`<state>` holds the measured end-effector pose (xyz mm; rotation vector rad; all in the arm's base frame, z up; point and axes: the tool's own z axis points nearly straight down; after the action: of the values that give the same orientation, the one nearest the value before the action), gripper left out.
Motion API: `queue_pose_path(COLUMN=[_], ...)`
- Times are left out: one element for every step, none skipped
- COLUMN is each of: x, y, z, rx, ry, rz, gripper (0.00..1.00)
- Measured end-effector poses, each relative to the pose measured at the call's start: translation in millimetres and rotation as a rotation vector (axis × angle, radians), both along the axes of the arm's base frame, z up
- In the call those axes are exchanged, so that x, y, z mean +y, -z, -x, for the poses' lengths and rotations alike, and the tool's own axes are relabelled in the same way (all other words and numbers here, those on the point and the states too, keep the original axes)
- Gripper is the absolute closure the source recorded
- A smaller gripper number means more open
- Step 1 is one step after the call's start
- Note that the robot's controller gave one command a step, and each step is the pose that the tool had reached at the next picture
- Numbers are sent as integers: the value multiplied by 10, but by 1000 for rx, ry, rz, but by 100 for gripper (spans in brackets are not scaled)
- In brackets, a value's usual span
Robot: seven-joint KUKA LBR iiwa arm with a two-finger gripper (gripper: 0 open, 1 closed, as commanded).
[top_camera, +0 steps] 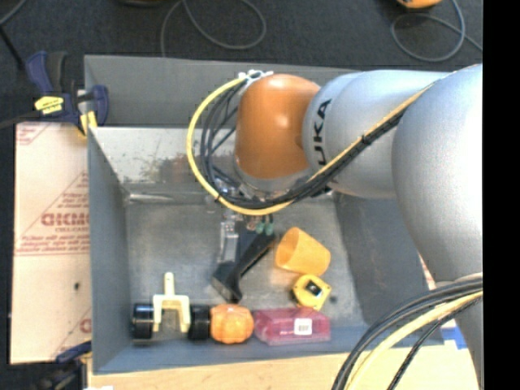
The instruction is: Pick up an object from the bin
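An orange pumpkin-like thing (230, 323) lies at the near wall. The tool (231, 238), half hidden under the arm (390, 136) marked KUKA, has its black angled finger (238, 270) in the middle of the bin (106, 242); how open it is, I cannot tell. To the right, the label of a pink packet (291, 327) is unreadable.

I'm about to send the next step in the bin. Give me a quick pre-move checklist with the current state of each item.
1. Gripper is inside the bin, away from its walls: ok.
2. Black angled piece is the gripper's own finger; whether it touches the floor: cannot tell.
3. Anything held: cannot tell, the orange wrist cover hides much of the tool.
4. Yellow cup sits apart from the gripper, towards the view's right: ok.
5. Tape measure, pink box and orange pumpkin toy lie towards the near wall, clear of the gripper: ok.
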<state>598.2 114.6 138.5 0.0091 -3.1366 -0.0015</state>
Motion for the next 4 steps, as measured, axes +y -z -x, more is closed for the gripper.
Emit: queue_pose_path(x=[-3,-122,-349,-382], y=[-47,18,234,607], z=[-17,-2,75,277], rx=[-8,-9,-9,-19], ry=[2,-100,-291,-427], rz=[-1,-2,1,-4], gripper=[0,0,0,100])
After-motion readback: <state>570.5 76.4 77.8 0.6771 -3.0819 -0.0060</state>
